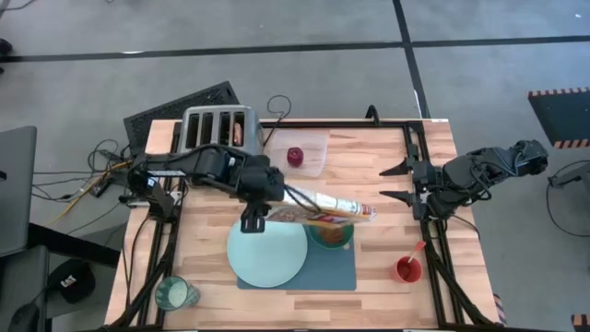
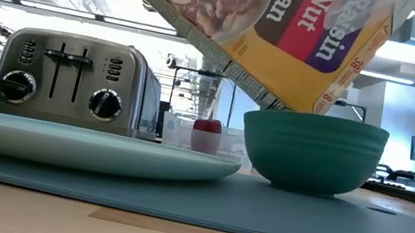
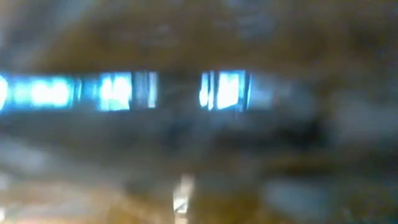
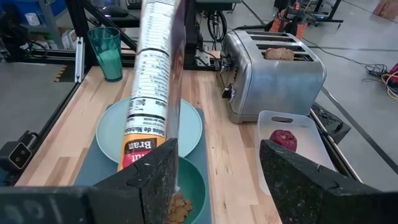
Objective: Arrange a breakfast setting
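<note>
A cereal box [image 1: 323, 207] hangs tilted over the green bowl [image 1: 332, 233], its open corner dipped toward the rim, held up by the left end effector [image 1: 263, 207], which is clamped on the box's upper end above the pale mint plate [image 1: 267, 254]. Brown flakes already lie in the bottom of the bowl (the right wrist view shows them best). Plate and bowl sit side by side on the slate-blue mat [image 1: 336, 272], near the front edge of the wooden surface [image 1: 378, 157]; in the low view the plate's rim comes close to the bowl.

The right end effector [image 1: 398, 182] waits at the right side of the surface, well apart from the mat, its two fingers spread and holding nothing.

Behind the mat stands the chrome toaster [image 1: 217, 129] with a brown toast slice [image 4: 280, 54] sitting in one slot. Just beside the toaster, a clear tray [image 1: 309, 152] holds the small dark red fruit [image 1: 294, 156]. The red-handled spoon [image 1: 417, 249] rests with its bowl end in a small red cup [image 1: 407, 270] to the right of the mat. A green tumbler [image 1: 175, 295] stands at the front left corner.
</note>
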Controlling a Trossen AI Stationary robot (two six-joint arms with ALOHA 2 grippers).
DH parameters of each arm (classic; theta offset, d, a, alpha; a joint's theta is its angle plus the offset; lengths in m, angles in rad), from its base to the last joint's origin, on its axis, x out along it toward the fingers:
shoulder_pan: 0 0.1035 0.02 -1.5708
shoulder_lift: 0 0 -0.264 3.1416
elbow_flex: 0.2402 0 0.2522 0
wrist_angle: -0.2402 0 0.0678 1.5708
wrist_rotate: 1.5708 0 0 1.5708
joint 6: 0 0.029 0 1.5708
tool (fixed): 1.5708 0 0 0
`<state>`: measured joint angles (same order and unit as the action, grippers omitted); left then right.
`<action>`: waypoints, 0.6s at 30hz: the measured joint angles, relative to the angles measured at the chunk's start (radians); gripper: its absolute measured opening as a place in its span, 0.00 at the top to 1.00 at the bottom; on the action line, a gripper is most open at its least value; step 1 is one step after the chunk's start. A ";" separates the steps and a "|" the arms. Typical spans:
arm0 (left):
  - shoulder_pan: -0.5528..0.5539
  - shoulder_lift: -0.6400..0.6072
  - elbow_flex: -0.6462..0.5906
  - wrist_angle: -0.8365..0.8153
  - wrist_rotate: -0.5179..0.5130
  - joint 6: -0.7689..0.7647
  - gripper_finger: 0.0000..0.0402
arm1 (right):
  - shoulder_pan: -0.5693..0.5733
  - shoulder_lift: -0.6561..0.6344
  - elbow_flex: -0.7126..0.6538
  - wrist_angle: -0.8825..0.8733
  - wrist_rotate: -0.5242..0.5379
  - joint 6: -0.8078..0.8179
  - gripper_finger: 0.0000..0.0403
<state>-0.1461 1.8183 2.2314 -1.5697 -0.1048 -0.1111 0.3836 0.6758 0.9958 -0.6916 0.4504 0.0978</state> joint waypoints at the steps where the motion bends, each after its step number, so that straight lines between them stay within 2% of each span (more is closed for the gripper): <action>1: 0.001 0.000 0.000 -0.002 0.029 0.010 0.64 | 0.000 0.000 0.000 0.000 0.000 0.000 0.37; 3: -0.001 0.000 0.000 -0.002 0.036 0.019 0.64 | 0.000 0.000 0.000 0.000 0.000 0.002 0.37; 6: -0.007 0.000 0.000 -0.001 -0.043 -0.009 0.64 | 0.000 0.000 0.000 0.000 0.000 0.007 0.37; 11: 0.001 0.000 0.001 -0.002 0.049 -0.003 0.64 | 0.000 0.000 0.000 0.000 0.000 0.007 0.37; 18: 0.002 0.000 0.001 -0.004 -0.002 -0.026 0.64 | 0.000 0.000 0.000 0.027 0.000 0.000 0.37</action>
<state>-0.1439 1.8187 2.2326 -1.5734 -0.1067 -0.1366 0.3836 0.6756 0.9958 -0.6649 0.4507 0.0976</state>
